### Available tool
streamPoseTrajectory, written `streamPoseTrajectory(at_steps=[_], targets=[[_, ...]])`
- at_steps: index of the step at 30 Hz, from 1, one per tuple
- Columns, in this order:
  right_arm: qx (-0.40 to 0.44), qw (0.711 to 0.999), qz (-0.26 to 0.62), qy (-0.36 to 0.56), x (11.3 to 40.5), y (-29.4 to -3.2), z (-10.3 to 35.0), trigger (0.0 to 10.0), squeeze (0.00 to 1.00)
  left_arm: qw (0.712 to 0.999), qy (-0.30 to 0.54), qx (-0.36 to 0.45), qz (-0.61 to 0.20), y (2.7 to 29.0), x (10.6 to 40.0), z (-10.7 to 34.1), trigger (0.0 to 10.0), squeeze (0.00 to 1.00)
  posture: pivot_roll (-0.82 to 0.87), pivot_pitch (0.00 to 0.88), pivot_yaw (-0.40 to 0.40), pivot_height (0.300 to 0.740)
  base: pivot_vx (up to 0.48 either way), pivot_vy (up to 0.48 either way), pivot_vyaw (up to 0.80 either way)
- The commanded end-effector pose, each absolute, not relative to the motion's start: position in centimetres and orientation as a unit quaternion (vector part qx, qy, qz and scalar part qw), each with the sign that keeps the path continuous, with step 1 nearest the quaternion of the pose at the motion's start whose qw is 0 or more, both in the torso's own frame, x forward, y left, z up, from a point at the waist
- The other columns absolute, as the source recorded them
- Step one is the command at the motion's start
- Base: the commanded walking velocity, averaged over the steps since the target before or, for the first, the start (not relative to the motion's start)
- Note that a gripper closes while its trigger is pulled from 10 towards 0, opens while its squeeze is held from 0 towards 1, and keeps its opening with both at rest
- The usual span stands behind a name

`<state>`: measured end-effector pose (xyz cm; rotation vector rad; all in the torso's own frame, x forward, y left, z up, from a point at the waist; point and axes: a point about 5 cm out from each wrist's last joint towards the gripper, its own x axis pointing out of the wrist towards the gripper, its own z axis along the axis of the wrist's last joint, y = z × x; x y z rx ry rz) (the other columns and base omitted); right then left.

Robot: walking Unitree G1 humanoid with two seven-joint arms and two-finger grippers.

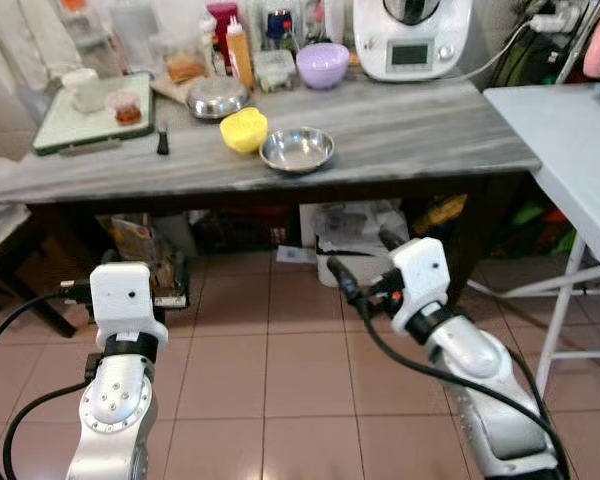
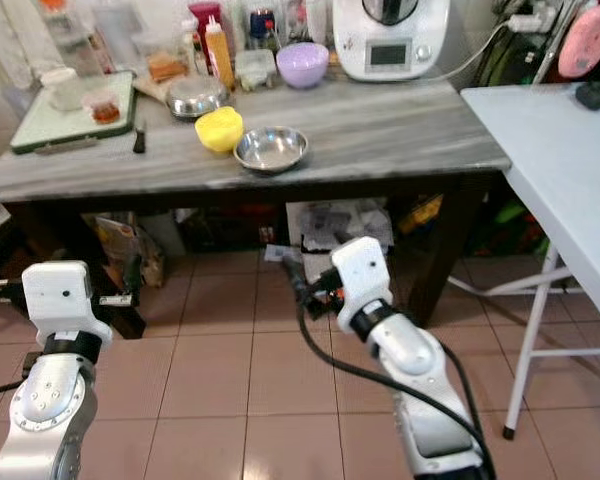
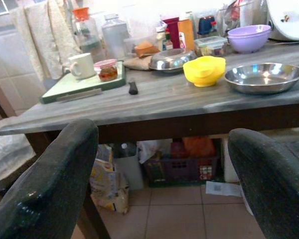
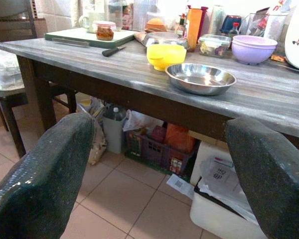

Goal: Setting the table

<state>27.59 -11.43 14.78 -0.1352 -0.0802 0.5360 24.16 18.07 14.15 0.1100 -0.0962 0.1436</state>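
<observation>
A grey wooden table point(image 1: 410, 130) stands ahead of me. Near its front edge are an empty steel bowl point(image 1: 297, 149) and, beside it on the left, a yellow bowl point(image 1: 244, 130). Behind them sit a second steel bowl point(image 1: 217, 97) and a purple bowl point(image 1: 323, 64). At the left, a green cutting board point(image 1: 85, 125) carries a mug point(image 1: 85, 88) and a small jar point(image 1: 127, 108), with a black-handled knife point(image 1: 163, 138) next to it. My left gripper point(image 3: 162, 194) and right gripper point(image 1: 363, 262) hang open and empty over the tiled floor, higher than the tabletop.
A white folding table point(image 1: 570, 170) juts in on the right, its legs near my right arm. A white kitchen machine point(image 1: 412, 35) and bottles line the table's back. Bags, a crate and a white bin point(image 1: 355, 235) fill the space underneath. A dark chair point(image 4: 12, 10) stands left.
</observation>
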Motion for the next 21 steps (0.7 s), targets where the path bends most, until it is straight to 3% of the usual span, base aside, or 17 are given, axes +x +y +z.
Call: streamPoseTrajectory(at_steps=[1, 21], targets=[[-0.072, 0.960, 0.265, -0.053, 27.67, -11.36, 15.32, 10.0, 0.00, 0.995, -0.047, 0.054, 0.071, 18.30, 24.25, 14.15, 10.0, 0.00, -0.07, 0.081, 0.085, 0.740, 0.000, 0.000, 0.00], [-0.077, 0.961, 0.260, -0.054, 27.68, -11.47, 15.29, 10.0, 0.00, 0.996, -0.041, 0.046, 0.065, 18.17, 24.52, 13.92, 10.0, 0.00, -0.07, 0.078, 0.088, 0.740, 0.000, -0.324, 0.00]])
